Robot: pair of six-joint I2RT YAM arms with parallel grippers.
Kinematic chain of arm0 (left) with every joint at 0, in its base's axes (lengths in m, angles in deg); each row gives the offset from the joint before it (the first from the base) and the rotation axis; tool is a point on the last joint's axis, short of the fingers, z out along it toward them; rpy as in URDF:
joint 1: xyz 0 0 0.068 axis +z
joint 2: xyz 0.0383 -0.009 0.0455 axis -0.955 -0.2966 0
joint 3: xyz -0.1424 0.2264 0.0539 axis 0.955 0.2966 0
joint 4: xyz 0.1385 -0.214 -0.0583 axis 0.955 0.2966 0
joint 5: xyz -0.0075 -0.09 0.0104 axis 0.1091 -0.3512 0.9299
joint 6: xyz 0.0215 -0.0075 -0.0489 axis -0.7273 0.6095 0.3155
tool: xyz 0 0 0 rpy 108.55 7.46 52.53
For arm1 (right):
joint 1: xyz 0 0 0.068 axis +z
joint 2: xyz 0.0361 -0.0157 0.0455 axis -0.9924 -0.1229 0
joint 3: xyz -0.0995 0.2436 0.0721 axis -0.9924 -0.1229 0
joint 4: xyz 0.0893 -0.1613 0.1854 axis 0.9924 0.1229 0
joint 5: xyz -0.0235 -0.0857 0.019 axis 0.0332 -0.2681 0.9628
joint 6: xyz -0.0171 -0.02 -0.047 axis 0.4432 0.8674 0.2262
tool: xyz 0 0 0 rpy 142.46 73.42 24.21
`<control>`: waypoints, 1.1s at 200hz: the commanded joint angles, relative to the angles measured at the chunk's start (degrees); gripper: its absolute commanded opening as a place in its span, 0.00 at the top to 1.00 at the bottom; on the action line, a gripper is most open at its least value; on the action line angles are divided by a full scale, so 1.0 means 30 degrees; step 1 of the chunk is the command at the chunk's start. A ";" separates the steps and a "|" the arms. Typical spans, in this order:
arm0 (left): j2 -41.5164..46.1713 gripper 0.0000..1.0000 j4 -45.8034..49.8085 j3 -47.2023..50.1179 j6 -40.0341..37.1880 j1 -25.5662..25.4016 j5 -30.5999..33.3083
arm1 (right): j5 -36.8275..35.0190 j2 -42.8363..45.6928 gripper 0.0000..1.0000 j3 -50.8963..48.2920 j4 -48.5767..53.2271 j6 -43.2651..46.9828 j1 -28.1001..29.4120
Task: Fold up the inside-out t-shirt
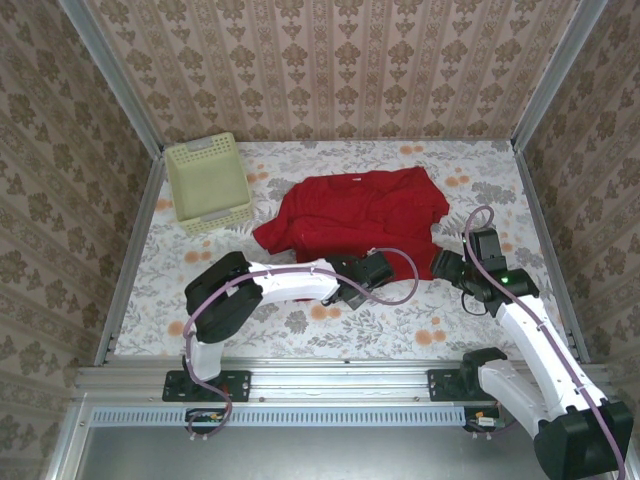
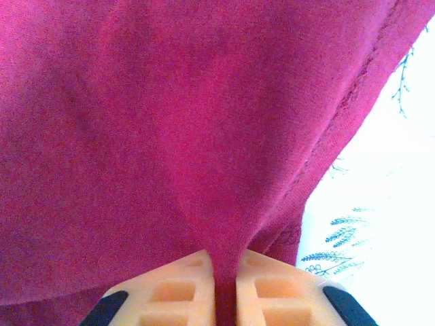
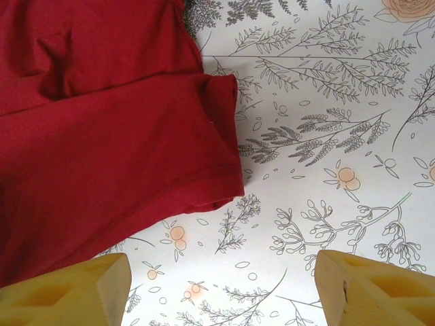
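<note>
Item: inside-out t-shirt (image 1: 355,212), crumpled mid-way across the worktop (image 1: 400,335), long axis running left to right. Your left tool (image 2: 225,278) is clamped on a fold at its near edge; your right tool (image 3: 221,292) (jaws apart, holding nothing) sits just off the shirt's right near corner.

The top camera looks down from behind my bases (image 1: 205,385). My wrist cameras sit close above the shirt (image 1: 355,215), shared by all.
</note>
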 commanded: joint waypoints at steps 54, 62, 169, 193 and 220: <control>0.2130 0.87 -0.0223 0.0187 0.0150 0.0328 -0.1077 | 0.0930 -0.0230 0.27 -0.0705 -0.0396 -0.0382 -0.0041; 0.2130 0.88 -0.0244 0.0239 0.0145 0.0389 -0.1093 | 0.0893 -0.0238 0.27 -0.0704 -0.0368 -0.0375 -0.0027; 0.1784 0.83 -0.1388 0.0996 0.0180 0.1141 -0.2183 | 0.1185 -0.0471 0.26 -0.0735 -0.0455 -0.0265 -0.0027; 0.1721 0.88 -0.1638 0.1066 0.0223 0.1148 -0.2339 | 0.1155 -0.0500 0.26 -0.0734 -0.0452 -0.0214 -0.0027; 0.1967 0.87 -0.1759 0.1140 0.0268 0.1106 -0.2449 | 0.1270 -0.0672 0.26 -0.0789 -0.0575 -0.0178 -0.0023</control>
